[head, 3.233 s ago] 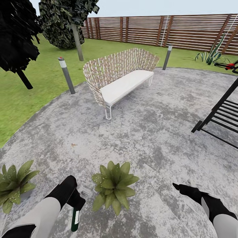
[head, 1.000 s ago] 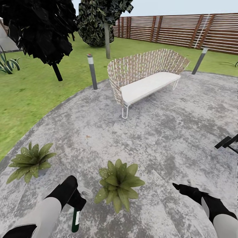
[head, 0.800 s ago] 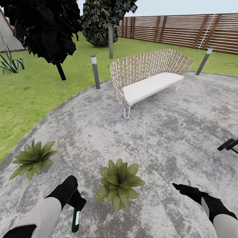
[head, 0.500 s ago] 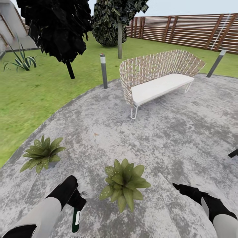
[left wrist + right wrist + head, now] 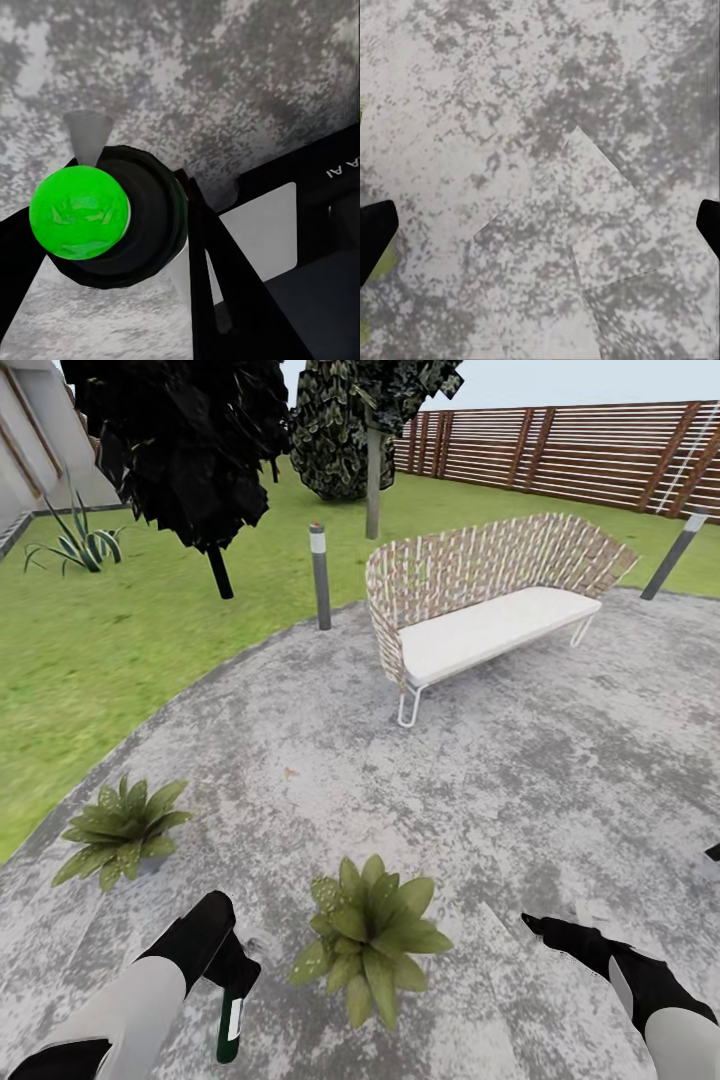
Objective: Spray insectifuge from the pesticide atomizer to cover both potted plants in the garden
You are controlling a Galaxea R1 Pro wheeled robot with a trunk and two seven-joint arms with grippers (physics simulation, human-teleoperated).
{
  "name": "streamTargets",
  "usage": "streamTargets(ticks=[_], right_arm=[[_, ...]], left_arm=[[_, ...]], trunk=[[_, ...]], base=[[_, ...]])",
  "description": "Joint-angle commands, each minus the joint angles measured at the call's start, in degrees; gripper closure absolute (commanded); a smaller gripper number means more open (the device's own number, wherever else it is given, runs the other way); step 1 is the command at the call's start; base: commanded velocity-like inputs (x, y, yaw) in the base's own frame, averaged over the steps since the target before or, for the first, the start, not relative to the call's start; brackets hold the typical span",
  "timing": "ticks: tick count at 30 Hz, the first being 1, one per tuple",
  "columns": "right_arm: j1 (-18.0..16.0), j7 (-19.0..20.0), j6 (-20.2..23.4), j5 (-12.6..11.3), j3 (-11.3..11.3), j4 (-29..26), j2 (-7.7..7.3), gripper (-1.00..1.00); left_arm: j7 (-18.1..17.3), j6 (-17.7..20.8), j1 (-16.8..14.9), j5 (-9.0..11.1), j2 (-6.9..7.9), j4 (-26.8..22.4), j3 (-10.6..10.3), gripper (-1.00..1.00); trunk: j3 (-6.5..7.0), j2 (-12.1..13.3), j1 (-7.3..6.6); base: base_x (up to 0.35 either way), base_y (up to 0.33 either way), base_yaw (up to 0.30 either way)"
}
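In the head view my left gripper (image 5: 228, 963) is shut on the pesticide atomizer (image 5: 228, 1025), whose green-and-white body hangs down below the fingers. In the left wrist view the atomizer's green round end (image 5: 79, 212) sits between the black fingers (image 5: 206, 247), with its pale grey nozzle (image 5: 87, 135) beyond. One potted plant (image 5: 368, 935) stands on the paving just right of that gripper. The other potted plant (image 5: 120, 830) stands further left near the lawn. My right gripper (image 5: 545, 927) hovers open over bare paving (image 5: 540, 187), right of the nearer plant.
A woven bench (image 5: 480, 610) with a white seat stands ahead on the grey paving. Two bollards (image 5: 320, 575) (image 5: 675, 550) mark the paving's edge. Beyond lie the lawn (image 5: 90, 640), dark trees (image 5: 190, 450), a spiky plant (image 5: 75, 545) and a slatted wooden fence (image 5: 580, 455).
The whole view has swung left, so bench and plants sit further right and the left plant shows fully. Both arms hold the same pose, the atomizer still gripped.
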Motion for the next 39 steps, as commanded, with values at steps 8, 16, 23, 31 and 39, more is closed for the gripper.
streamTargets(ticks=[8,16,23,31,39], right_arm=[[0.0,0.5,0.4,0.3,-0.5,-0.1,0.05,-1.0],[0.0,0.4,0.6,0.3,-0.5,-0.2,0.03,-1.0],[0.0,0.4,0.7,0.3,-0.5,-0.2,0.05,-1.0],[0.0,0.4,0.7,0.3,-0.5,-0.1,0.05,-1.0],[-0.1,0.4,0.6,0.3,-0.5,-0.1,0.06,-1.0]], left_arm=[[-0.6,0.2,0.0,-0.6,-0.04,0.0,0.3,1.0],[-0.6,0.2,0.0,-0.5,-0.04,0.0,0.3,1.0],[-0.6,0.2,0.0,-0.5,-0.04,0.0,0.3,1.0],[-0.6,0.2,0.0,-0.5,-0.04,0.0,0.3,1.0],[-0.6,0.2,0.0,-0.5,-0.04,-0.1,0.3,1.0]], trunk=[[-0.04,0.0,0.02],[-0.04,0.0,0.02],[-0.04,0.0,0.02],[-0.04,0.0,0.02],[-0.04,0.0,0.02]], base=[[0.119,-0.109,-0.11],[-0.158,-0.183,-0.021],[-0.209,-0.22,0.17],[-0.035,-0.028,0.077],[0.0,0.0,0.236]])
